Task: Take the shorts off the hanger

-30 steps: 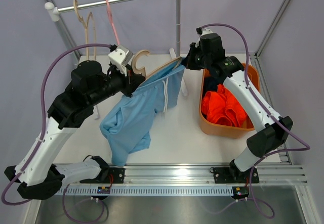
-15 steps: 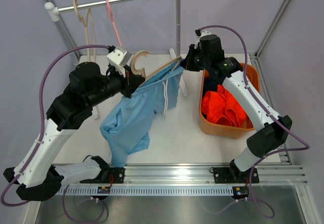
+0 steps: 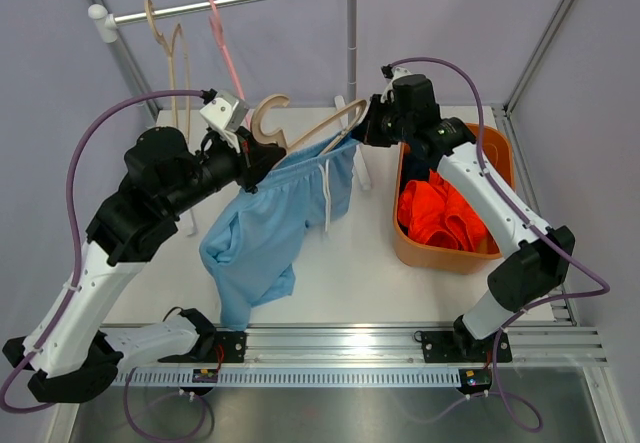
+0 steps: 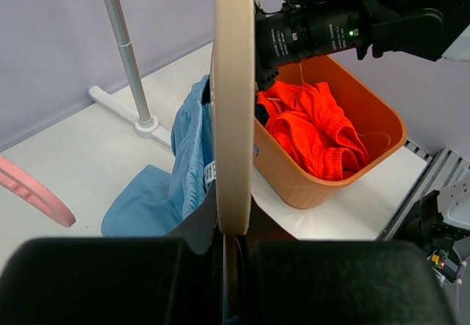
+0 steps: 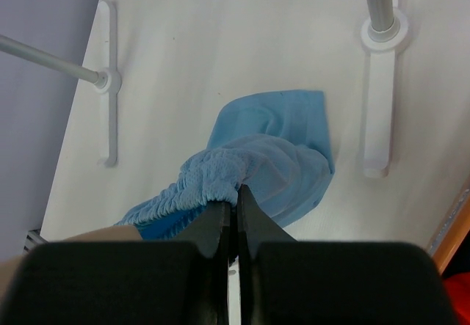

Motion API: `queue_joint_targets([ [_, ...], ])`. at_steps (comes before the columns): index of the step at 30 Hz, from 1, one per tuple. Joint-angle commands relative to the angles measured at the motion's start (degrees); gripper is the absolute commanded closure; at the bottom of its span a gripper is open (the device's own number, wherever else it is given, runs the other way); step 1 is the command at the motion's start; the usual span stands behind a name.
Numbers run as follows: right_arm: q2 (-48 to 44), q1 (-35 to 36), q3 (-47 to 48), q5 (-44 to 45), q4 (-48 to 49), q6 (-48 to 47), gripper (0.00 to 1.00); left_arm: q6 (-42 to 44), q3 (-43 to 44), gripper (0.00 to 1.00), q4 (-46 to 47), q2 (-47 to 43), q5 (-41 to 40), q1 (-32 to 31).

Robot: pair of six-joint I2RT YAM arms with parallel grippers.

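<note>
The light blue shorts (image 3: 270,228) hang from a tilted wooden hanger (image 3: 325,128) above the counter (image 3: 350,263). The left hand (image 4: 233,248) is clamped on the hanger's 9 o'clock end. The right hand (image 5: 236,215) is pinched tight on the gathered waistband at 3 o'clock. Farther toward 3 o'clock, orange shorts (image 3: 440,213) lie in an orange basket (image 3: 440,260).

We see a white table (image 3: 390,273), flat, w/ a metal rail (image 3: 400,345) along its near edge. On the right side an orange basket (image 3: 440,256) stands upright on it. One white rack foot (image 5: 378,105) w/ post sits at back centre, and a 2nd rack foot (image 5: 109,83) is well apart from it. Betw. them, the lower leg of the light blue shorts (image 5: 286,130) seems to lie on the top.
</note>
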Motion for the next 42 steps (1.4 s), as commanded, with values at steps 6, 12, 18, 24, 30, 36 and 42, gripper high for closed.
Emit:
queue_joint_targets([
  [6,-5.16,2.07,-4.14,4.62,3.71,0.62,1.0,-3.82,-3.94,1.0,13.34,-3.32,-3.77,-0.27],
  [12,-9.91,9.28,-6.16,6.83,3.97,1.32,1.0,-6.9,-7.73,1.0,22.39,-1.31,-9.31,-0.27],
  [18,-13.6,12.89,-8.01,6.83,3.27,1.32,1.0,-7.69,-7.65,1.0,27.94,1.68,-13.44,-0.27],
  [24,-14.66,17.2,-7.92,8.5,1.95,0.18,1.0,-8.31,-7.12,1.0,35.31,5.37,-16.87,-0.27],
  [30,-14.57,21.51,-5.55,8.32,0.2,-1.75,1.0,-8.22,-11.16,1.0,49.81,7.31,-20.03,-0.27],
  [36,-14.92,22.74,-2.74,12.79,-3.67,-3.51,1.0,-6.56,-5.99,1.0,49.67,10.65,-20.39,-0.27],
  [42,-15.8,22.57,11.48,28.69,-12.02,-9.65,1.0,-4.88,2.37,1.0,39.65,12.85,-22.93,-0.27],
])
